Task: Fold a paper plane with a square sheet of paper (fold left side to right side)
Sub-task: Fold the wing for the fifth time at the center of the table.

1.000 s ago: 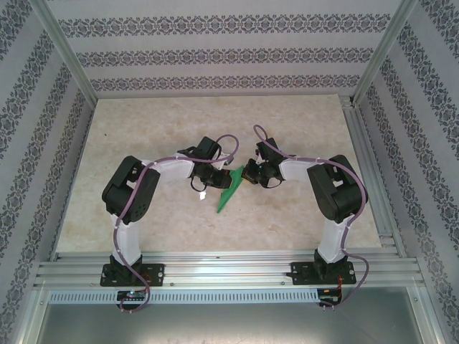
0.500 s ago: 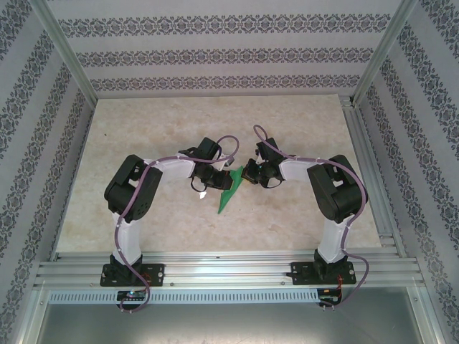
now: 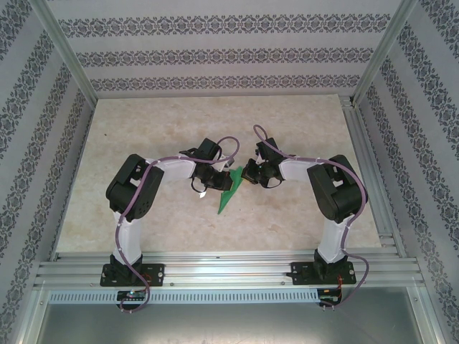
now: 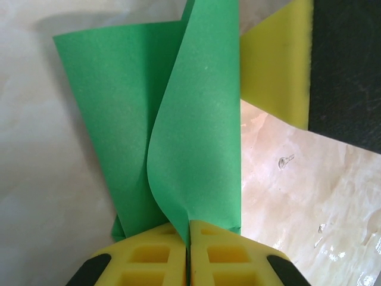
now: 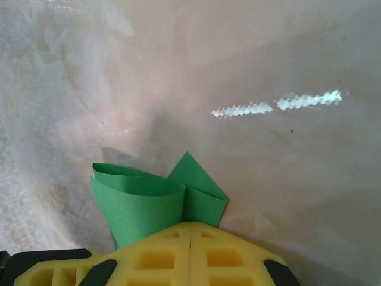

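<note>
Marble-look table [image 3: 143,129], top view: paper [image 3: 226,192] sits mid-table. Left wrist: left gripper [image 4: 189,241] pinches a curled flap. Right wrist: right gripper [image 5: 190,235] pinches the paper too. I'd anchor with the right, lay the flap over slowly, and match edges before creasing.

Left arm [image 3: 130,240], right arm [image 3: 331,244]: white links, black joints, lilac cables [image 3: 229,137]; yellow fingers [image 4: 146,256] (gridded recesses).

You're looking at a lab-style robot test booth: aluminium rail frame [image 3: 222,266], patterned wallpaper panels [image 3: 215,56] on 3 sides, marble-look tabletop [image 3: 143,122] inside.
</note>
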